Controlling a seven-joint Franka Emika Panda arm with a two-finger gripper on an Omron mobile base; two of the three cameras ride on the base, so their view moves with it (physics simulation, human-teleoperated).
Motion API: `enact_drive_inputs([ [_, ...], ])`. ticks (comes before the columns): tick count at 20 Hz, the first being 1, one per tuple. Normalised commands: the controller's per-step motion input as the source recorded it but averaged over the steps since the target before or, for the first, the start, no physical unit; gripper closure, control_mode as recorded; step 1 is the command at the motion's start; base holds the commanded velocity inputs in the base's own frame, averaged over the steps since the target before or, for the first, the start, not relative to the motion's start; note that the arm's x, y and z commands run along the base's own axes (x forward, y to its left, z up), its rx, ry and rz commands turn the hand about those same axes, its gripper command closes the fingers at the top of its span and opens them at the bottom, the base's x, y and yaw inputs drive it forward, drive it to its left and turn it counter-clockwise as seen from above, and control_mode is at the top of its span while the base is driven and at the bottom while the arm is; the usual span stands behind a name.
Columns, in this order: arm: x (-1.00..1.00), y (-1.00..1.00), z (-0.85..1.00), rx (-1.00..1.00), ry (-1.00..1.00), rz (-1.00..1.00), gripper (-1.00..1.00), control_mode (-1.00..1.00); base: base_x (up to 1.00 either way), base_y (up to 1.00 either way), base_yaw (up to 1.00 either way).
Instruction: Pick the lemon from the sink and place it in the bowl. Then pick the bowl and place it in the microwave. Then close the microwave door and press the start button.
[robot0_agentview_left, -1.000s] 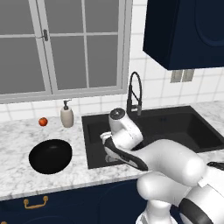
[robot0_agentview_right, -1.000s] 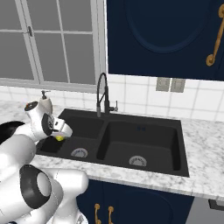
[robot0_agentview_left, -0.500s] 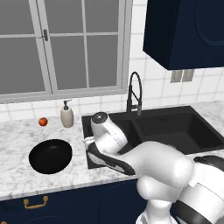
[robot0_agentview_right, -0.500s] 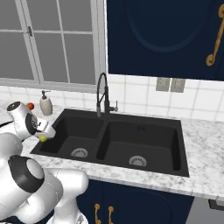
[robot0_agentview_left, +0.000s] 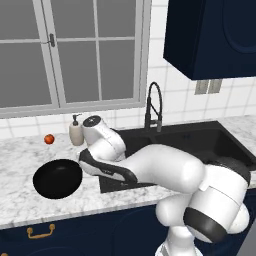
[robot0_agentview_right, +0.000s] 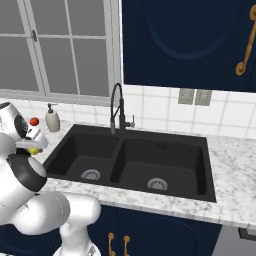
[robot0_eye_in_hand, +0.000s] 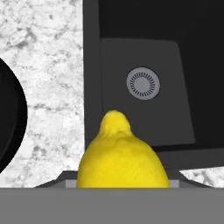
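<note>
Carrying the lemon (robot0_eye_in_hand: 122, 155) high, the claw (robot0_agentview_right: 33, 149) is clamped on it, over the sink's (robot0_agentview_left: 172, 140) left rim at the worktop (robot0_agentview_left: 20, 195) edge. That height looks chosen to clear the rim. The bowl (robot0_agentview_left: 57, 178) sits just left on the marble, open and waiting. Red fruit (robot0_agentview_left: 49, 139) and soap bottle (robot0_agentview_left: 76, 131) stand behind, out of the path.

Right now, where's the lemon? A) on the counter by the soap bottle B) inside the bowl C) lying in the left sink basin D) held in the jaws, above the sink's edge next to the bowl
D: the hand view shows the lemon up close at the gripper, with the sink rim and drain below it and the bowl empty off to the side.
</note>
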Motion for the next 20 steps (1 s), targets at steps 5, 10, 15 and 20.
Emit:
enact_drive_inputs([
  [5,0.0,0.7,0.0,-0.02,0.12,0.0,1.0,-1.0,0.0,0.0,0.0],
  [10,0.06,0.66,-0.05,-0.05,0.13,0.0,1.0,-1.0,0.0,0.0,0.0],
  [15,0.27,0.62,-0.12,-0.09,0.17,-0.05,1.0,-1.0,0.0,0.0,0.0],
  [20,0.35,0.59,-0.24,-0.12,0.2,-0.06,1.0,-1.0,0.0,0.0,0.0],
])
